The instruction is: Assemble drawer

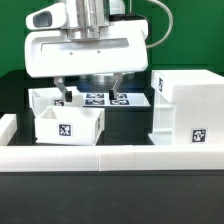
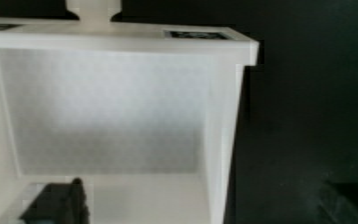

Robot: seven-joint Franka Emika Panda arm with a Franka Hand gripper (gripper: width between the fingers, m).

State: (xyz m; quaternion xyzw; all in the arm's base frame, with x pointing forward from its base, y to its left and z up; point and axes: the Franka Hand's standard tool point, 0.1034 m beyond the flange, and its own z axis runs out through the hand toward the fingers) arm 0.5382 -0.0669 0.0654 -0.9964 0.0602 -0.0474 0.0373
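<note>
Two white open-topped trays stand at the exterior view's left, one in front (image 1: 68,124) and one behind it (image 1: 42,99). The white cube case (image 1: 186,105) stands at the right. My gripper (image 1: 90,97) hangs low between them, open and empty. Its left finger (image 1: 62,95) is down by the trays and its right finger (image 1: 118,95) is over the bare black table. In the wrist view a tray (image 2: 114,110) with a knob (image 2: 92,10) fills the picture. One dark finger (image 2: 55,202) is above it, and the tray's side wall (image 2: 229,130) lies between my gripper's (image 2: 204,205) jaws.
The marker board (image 1: 96,99) lies flat on the black table behind the gripper. A low white wall (image 1: 100,156) edges the table's front, with a short segment at the left (image 1: 5,125). The cube case stands close to the gripper's right side.
</note>
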